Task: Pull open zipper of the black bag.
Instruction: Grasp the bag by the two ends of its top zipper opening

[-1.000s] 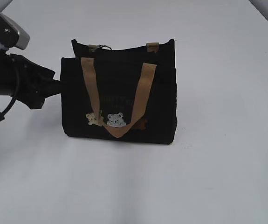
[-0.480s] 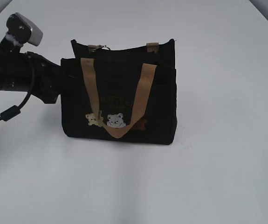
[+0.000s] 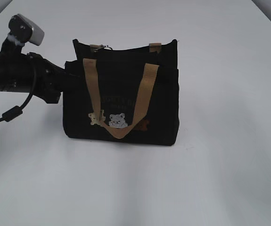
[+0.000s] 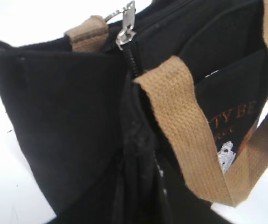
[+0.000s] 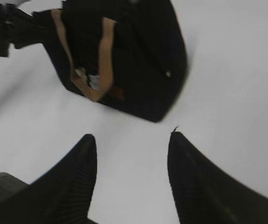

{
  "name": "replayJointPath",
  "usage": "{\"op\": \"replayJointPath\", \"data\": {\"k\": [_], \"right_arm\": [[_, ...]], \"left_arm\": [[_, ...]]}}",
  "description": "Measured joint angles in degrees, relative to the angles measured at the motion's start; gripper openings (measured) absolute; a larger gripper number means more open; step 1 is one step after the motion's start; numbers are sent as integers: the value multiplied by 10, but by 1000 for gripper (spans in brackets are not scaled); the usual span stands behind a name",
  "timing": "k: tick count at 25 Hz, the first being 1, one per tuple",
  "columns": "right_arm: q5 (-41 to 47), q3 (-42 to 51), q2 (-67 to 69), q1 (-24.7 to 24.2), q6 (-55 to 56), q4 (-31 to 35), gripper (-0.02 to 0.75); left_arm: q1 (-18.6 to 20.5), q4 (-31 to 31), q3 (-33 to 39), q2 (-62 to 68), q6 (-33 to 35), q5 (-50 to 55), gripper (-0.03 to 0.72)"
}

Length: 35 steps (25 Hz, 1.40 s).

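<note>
Soft, floppy small black fabric tote (image 3: 121,101); best pinched at silver ring pull (image 4: 124,25) atop its rim. Left gripper (image 3: 67,80) closed on the bag's left edge; right gripper (image 5: 131,154) spread.

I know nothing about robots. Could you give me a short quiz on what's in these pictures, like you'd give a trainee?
1. True or false: the right claw is closed around the black bag.
2. Seen from the front camera, where on the bag's top rim is the silver zipper pull? A) near the left end B) in the middle C) near the right end
3. Fill in: the bag's handles are ___ in colour.

Key: 1 false, its jaws stand open over bare table, apart from the bag; 2 A; 3 tan.
</note>
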Motion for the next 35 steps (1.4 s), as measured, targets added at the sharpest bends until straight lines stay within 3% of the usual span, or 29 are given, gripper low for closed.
{"op": "replayJointPath", "data": {"k": [4,7,13,18,25,35], "right_arm": [[-13,-103,261,37,-233,181,391],[-23,-234,418,90,-308,218,391],[-12,-465,633,168,-349,153,391],[-12,-581,746,196,-341,133,391],[-23,-643,818,211,-291,132,391],[-30,-646,842,231,-278,131,391]], "left_arm": [[0,0,0,0,0,1,77],[0,0,0,0,-1,1,77],[0,0,0,0,-2,1,77],[0,0,0,0,-2,1,77],[0,0,0,0,-2,1,77],[0,0,0,0,-2,0,77]]}}
